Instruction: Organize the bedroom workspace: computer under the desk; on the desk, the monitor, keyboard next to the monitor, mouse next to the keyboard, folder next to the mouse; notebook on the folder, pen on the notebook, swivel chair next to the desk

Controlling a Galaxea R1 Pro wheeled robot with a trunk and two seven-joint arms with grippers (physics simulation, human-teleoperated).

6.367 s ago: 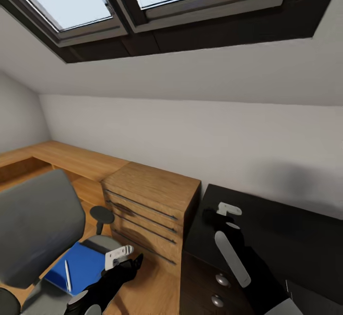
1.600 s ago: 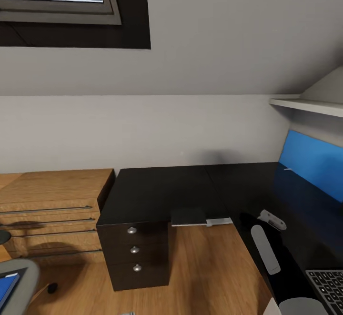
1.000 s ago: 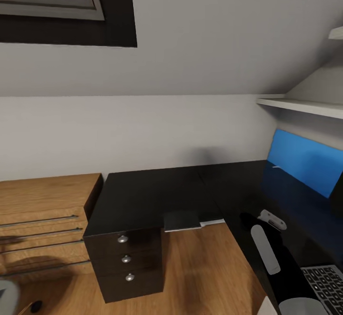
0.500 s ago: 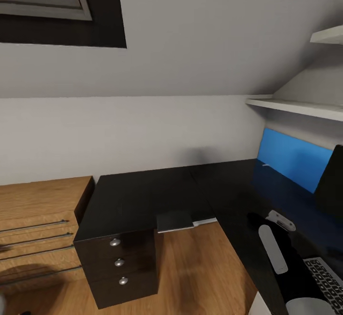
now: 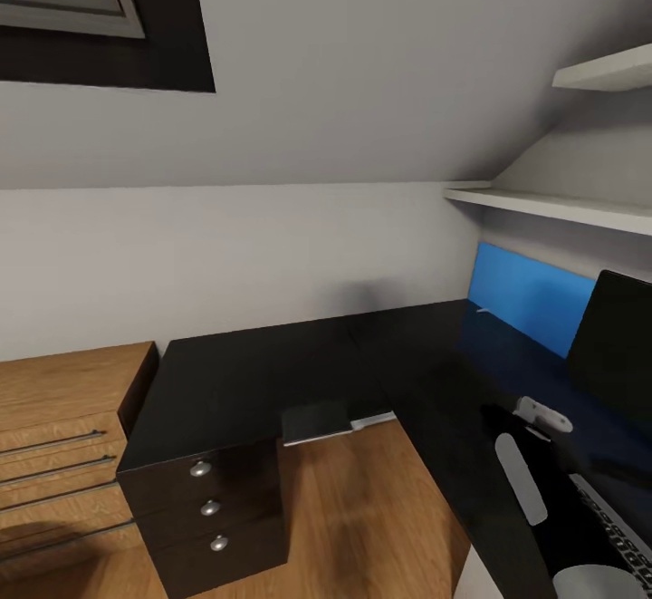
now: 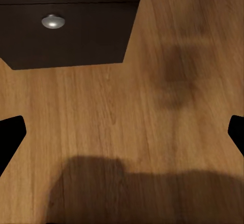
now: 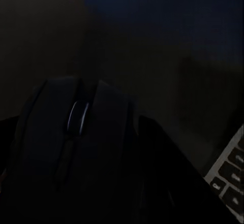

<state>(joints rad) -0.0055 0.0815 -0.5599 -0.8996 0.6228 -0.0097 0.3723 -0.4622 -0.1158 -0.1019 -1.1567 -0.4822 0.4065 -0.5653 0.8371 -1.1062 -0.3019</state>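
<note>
The whole head view has swung rightward across the room: the swivel chair with its blue folder has slid off the lower left, and the monitor has come in at the right edge, so it is the camera that turned, not the furniture.

The right gripper hangs low over the desk at the lower right of the head view. Its wrist camera shows the mouse sitting between the dark fingers, seemingly gripped, though the picture is too dark to be sure the jaws are clamped. A corner of the keyboard shows at that picture's lower right, just beside the mouse.

The left gripper stands open and empty over the wooden floor, near the drawer unit.

To my eye the mouse is about to be set down. The risk is letting go too close to the keyboard, so it lands on the keys or knocks the board; the glossy top could also let it skid.

There is bare desk between the gripper and the blue back panel. The front edge runs just left of the arm, with open floor below, and the wooden drawer chest sits well clear at the left.
</note>
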